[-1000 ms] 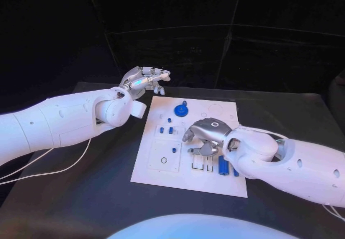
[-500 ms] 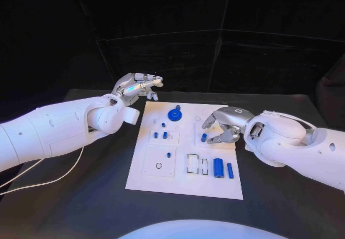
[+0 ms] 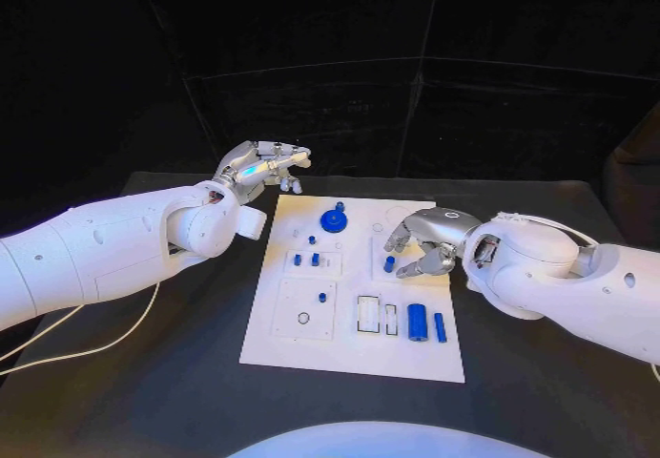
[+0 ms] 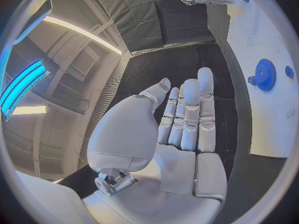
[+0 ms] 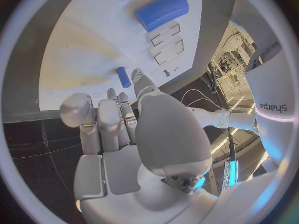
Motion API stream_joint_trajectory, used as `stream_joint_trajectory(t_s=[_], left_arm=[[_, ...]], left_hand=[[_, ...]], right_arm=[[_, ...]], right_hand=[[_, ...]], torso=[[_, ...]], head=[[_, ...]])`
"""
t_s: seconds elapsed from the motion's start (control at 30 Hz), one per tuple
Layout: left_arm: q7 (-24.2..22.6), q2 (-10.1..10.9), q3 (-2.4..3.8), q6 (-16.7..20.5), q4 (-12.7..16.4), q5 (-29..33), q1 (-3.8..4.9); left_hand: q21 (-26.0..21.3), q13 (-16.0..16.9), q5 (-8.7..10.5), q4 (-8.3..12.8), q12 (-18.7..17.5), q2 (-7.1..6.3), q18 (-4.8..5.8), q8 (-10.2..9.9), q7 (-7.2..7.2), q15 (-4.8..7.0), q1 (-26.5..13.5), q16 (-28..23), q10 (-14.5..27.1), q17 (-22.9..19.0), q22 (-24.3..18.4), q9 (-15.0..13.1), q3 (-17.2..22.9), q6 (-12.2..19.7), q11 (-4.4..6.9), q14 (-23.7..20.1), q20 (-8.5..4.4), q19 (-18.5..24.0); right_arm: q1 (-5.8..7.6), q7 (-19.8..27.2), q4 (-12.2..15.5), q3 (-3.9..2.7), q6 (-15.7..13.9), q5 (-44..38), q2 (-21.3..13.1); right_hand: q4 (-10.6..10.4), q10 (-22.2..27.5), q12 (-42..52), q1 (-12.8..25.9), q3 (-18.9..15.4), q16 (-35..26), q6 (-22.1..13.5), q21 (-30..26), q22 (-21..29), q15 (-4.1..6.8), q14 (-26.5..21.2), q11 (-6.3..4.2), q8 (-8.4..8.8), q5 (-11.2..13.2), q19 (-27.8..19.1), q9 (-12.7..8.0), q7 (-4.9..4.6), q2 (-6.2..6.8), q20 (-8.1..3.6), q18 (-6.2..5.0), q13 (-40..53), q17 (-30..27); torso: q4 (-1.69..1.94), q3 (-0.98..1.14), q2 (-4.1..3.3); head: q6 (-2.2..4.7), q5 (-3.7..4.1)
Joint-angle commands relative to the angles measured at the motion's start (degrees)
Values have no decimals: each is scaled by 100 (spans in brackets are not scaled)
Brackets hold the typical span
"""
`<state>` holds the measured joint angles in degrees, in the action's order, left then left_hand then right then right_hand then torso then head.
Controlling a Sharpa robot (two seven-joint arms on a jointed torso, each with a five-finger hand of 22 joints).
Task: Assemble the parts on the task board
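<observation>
The task board [image 3: 344,334] is set at the middle of the table [image 3: 152,401]. On it, a gear [image 3: 335,219] is placed at the far end, two cylinders [image 3: 417,322] are laid side by side near right, and small pegs [image 3: 305,259] are set at centre left.

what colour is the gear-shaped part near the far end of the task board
Blue. The gear shows best in the left wrist view, lying on the white task board.
</observation>
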<state>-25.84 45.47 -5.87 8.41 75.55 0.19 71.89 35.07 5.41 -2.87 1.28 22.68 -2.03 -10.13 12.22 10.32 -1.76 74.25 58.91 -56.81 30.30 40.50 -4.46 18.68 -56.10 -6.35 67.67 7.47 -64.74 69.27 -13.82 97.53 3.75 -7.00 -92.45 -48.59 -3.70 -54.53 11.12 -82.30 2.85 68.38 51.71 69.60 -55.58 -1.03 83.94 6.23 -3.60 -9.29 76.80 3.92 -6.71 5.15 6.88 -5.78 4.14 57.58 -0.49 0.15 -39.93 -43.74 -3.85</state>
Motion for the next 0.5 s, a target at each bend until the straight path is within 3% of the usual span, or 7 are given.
stream_joint_trajectory(t_s=[0.03,0.23,0.5], left_arm=[[-48,-10,4,-63,0,18,6],[-41,1,3,-72,0,18,4],[-41,4,3,-78,3,18,1]], left_hand=[[-39,-9,-3,18,29,1,-33,22,-3,3,42,-27,42,-6,-6,8,-23,28,-2,-35,9,20],[-39,-9,-3,18,29,1,-33,22,-3,3,42,-27,42,-6,-6,8,-23,28,-2,-35,9,20],[-39,-9,-3,18,29,1,-33,22,-3,3,42,-27,42,-6,-6,8,-23,28,-2,-35,9,20]], right_arm=[[5,-6,-43,-1,43,-10,46],[-27,50,-113,-1,38,6,130],[-54,98,-191,0,205,22,215]], right_hand=[[22,-221,148,-40,-19,26,38,6,-30,25,57,-54,-42,55,47,5,-54,-159,1,-83,4,-35],[39,-649,242,-128,101,5,145,70,-123,104,64,-154,-55,41,116,6,-97,-334,-70,-63,-44,-86],[48,-828,111,-201,278,15,409,76,-130,134,80,-183,-122,68,139,23,-129,-376,-108,-57,-62,-97]], torso=[[1,-3,-3],[-6,-2,-1],[2,-2,1]], head=[[-7,-6],[-26,-20],[-35,-16]])
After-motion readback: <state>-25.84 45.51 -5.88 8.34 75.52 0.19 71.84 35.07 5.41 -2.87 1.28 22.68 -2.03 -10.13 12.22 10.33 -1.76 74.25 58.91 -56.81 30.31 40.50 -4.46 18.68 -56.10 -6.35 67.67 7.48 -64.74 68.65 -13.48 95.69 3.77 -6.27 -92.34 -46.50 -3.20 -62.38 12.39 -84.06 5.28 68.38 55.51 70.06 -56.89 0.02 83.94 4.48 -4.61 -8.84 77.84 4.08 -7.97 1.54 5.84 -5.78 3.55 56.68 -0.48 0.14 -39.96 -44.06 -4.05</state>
